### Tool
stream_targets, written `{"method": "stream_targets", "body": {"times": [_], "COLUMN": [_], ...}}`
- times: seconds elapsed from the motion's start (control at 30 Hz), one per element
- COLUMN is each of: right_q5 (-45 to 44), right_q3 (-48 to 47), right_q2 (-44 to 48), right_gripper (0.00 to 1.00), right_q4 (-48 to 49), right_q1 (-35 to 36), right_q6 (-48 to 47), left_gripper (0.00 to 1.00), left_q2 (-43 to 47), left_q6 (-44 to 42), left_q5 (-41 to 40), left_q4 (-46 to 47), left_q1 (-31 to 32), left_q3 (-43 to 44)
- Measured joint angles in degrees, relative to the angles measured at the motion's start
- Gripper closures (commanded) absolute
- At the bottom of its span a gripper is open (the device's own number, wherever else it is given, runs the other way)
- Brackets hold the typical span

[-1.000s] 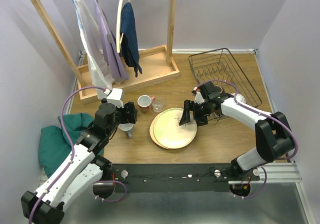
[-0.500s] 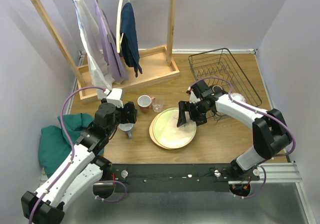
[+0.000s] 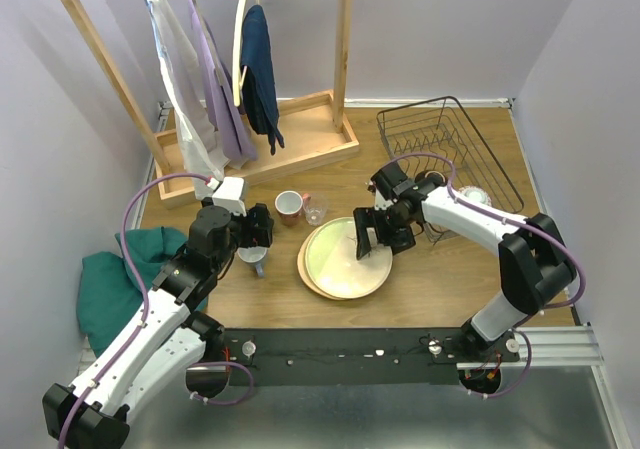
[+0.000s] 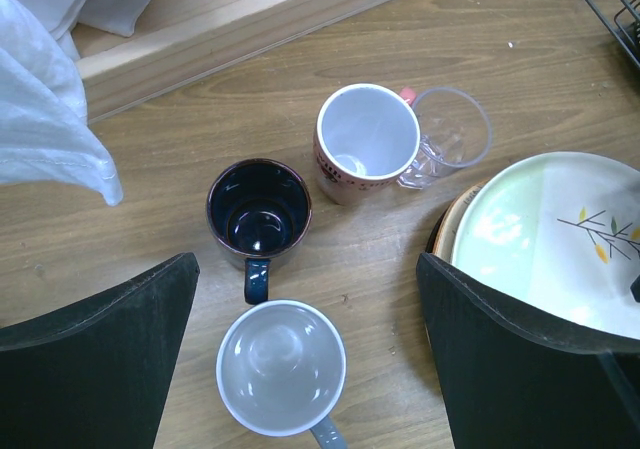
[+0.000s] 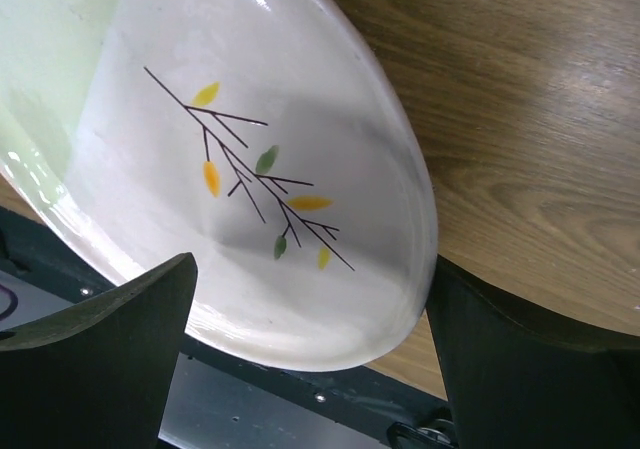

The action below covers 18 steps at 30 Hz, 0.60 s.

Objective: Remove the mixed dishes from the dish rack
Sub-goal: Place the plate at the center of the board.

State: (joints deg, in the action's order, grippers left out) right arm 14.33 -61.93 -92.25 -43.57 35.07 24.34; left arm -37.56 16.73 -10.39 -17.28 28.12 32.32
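The dish rack (image 3: 450,149) stands at the back right. The twig-mark plate (image 3: 350,257) lies on the tan plate (image 3: 304,262) at the table's middle; it also shows in the right wrist view (image 5: 250,169) and the left wrist view (image 4: 555,239). My right gripper (image 3: 372,235) is open just above the twig plate's right edge, its fingers (image 5: 100,369) either side of the rim. My left gripper (image 3: 250,231) is open above a grey mug (image 4: 281,367), holding nothing. A dark blue mug (image 4: 259,207), a red-and-white mug (image 4: 366,141) and a clear glass (image 4: 452,139) stand beyond it.
A wooden clothes rack (image 3: 250,154) with hanging clothes stands at the back left. A green cloth (image 3: 115,269) lies at the left edge. A pale round item (image 3: 472,196) shows in the dish rack behind my right arm. Walls close in both sides.
My right gripper has turned slightly over the twig plate. The left arm and the mugs have not moved.
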Motion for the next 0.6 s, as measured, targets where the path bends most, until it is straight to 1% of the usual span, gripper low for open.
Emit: {"method": "stream_targets", "body": {"times": [0.33,0.6], "right_q5": [-2.14,-2.91], "right_q3": [-2.1,-3.61], "right_q2": [-0.02,-2.56], "right_gripper": [0.0,0.0], "right_q4": [-1.4,-2.12], "right_q1": [1.25,3.52], "right_q6": [-0.2,-0.2], "left_gripper": [0.01,0.01], "left_q2": [0.15,0.33], "left_q6": [0.0,0.02], "left_q5": [0.0,0.0], "left_q4": [0.0,0.0], "left_q1": [-0.02,-0.04], "left_q3": [0.0,0.0]}}
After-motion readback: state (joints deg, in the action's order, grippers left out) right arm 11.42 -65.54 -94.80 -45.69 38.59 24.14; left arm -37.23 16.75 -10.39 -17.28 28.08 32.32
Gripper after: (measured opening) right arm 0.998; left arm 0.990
